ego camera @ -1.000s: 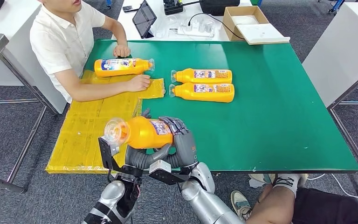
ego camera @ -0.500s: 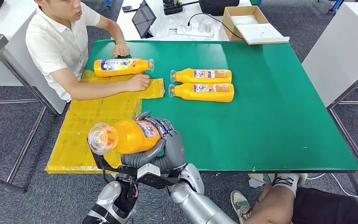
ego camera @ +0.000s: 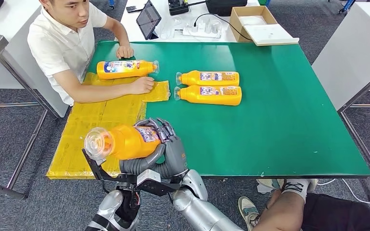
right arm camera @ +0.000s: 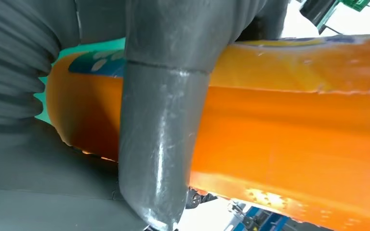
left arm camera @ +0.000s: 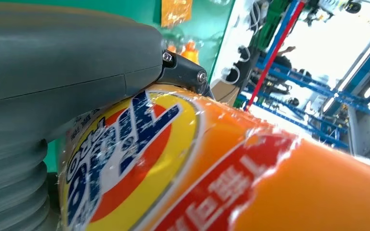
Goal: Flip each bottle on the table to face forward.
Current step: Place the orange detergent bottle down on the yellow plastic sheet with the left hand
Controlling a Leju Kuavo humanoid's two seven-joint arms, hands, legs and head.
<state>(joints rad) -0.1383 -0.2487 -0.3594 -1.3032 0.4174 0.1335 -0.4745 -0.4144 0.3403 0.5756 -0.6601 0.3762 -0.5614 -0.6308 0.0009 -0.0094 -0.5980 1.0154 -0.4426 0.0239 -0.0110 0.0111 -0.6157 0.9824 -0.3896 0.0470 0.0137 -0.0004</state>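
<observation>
Bottle (ego camera: 125,141) is off the tabletop (ego camera: 279,120), over its near left corner, both hands at it: right hand (ego camera: 166,147) fingers are opening to let go of the base, left hand (ego camera: 137,164) grips it. Cap points left.

Before me the green desk (ego camera: 279,120) carries a pair of orange bottles (ego camera: 208,86) lying side by side near its middle, a third bottle (ego camera: 125,69) toward its far left corner, and a yellow sheet (ego camera: 96,125) draped over its left edge.
</observation>
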